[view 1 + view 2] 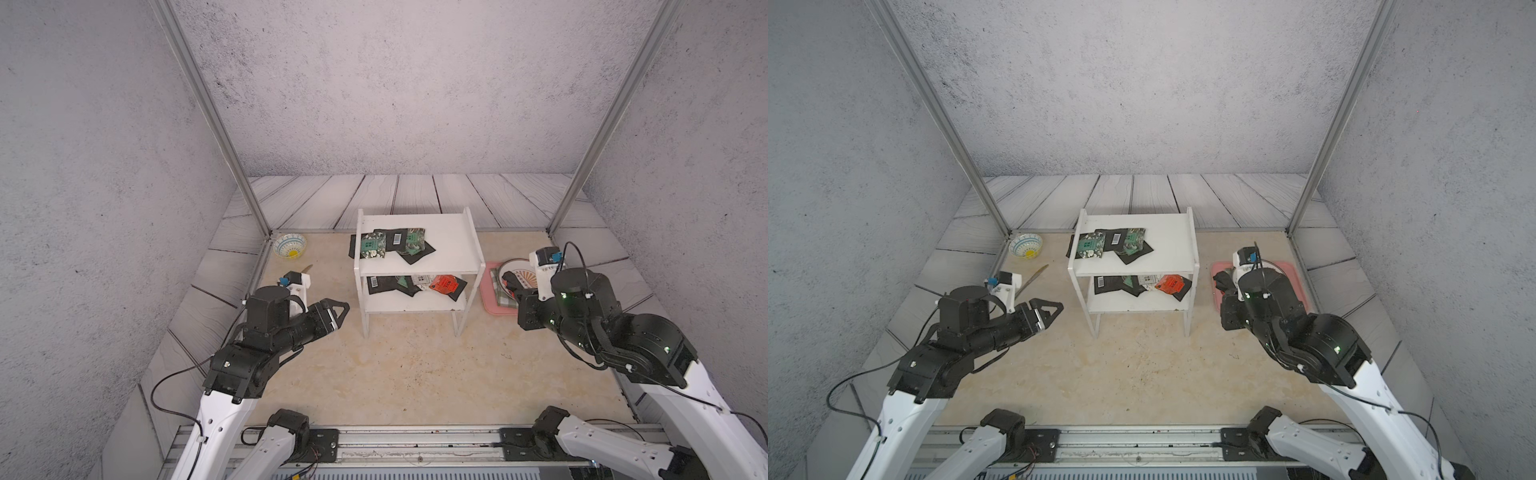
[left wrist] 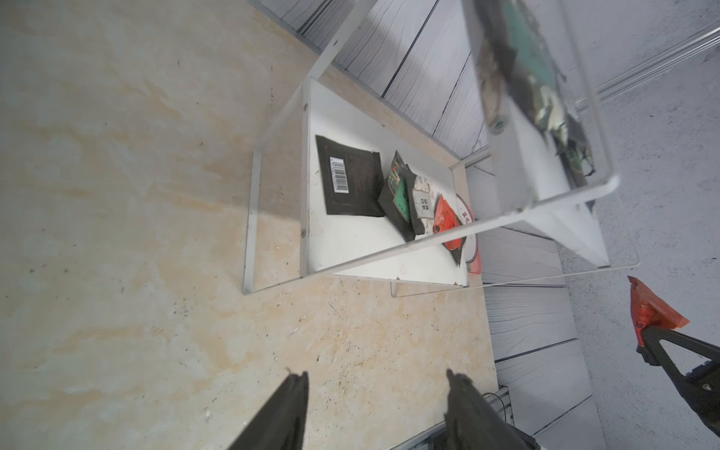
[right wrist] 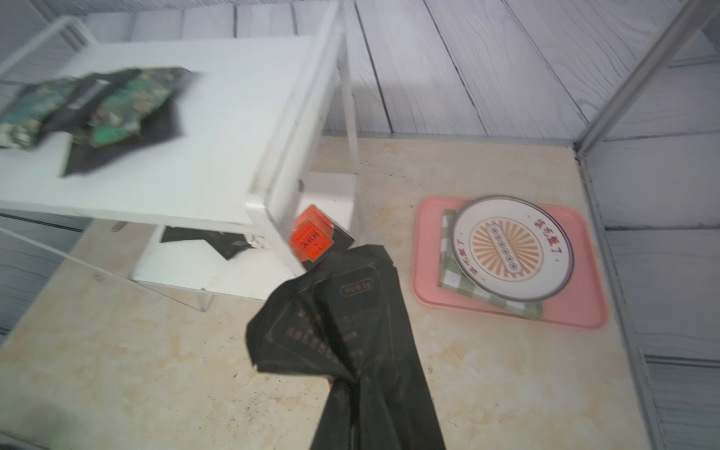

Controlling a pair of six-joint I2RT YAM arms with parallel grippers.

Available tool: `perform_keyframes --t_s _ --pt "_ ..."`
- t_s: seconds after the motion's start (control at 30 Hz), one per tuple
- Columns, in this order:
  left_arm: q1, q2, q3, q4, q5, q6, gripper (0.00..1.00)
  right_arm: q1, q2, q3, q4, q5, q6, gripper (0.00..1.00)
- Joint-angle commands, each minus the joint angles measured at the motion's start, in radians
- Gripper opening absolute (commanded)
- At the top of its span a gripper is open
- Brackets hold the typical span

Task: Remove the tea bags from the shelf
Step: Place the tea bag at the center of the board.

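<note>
Your right tool (image 3: pixel 350 385) clamped on black sachet (image 3: pixel 331 311); tray (image 3: pixel 426 253) lies just beyond it, away from shelf (image 3: pixel 218 117). Your left tool (image 2: pixel 376 382) apart, empty, nearer lower-board barcode sachet (image 2: pixel 352 175), straight ahead.

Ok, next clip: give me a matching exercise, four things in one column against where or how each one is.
1 bowl
2 plate
3 left tool
4 right tool

A shut on a tea bag
B on the table, far left corner
C open, empty
D on the checked cloth in the pink tray

Pairs: 1-B, 2-D, 3-C, 4-A
</note>
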Motion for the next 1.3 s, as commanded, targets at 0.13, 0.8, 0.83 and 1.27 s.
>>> perform_keyframes --t_s 0.13,0.8,0.83,1.27 --pt "-0.012 -0.047 -0.085 0.006 0.019 -0.01 0.61 -0.063 -0.07 -0.268 0.016 0.074 0.168 0.08" --pt "-0.042 -0.071 -0.229 0.041 0.02 -0.055 0.62 -0.311 0.242 -0.639 0.541 -0.201 0.216 0.1" --pt "-0.043 -0.07 -0.233 0.044 0.019 -0.057 0.62 -0.312 0.266 -0.639 0.56 -0.199 0.217 0.1" --pt "-0.051 -0.049 -0.248 0.066 0.015 -0.064 0.62 -0.331 0.507 -0.61 0.647 -0.276 0.242 0.13"
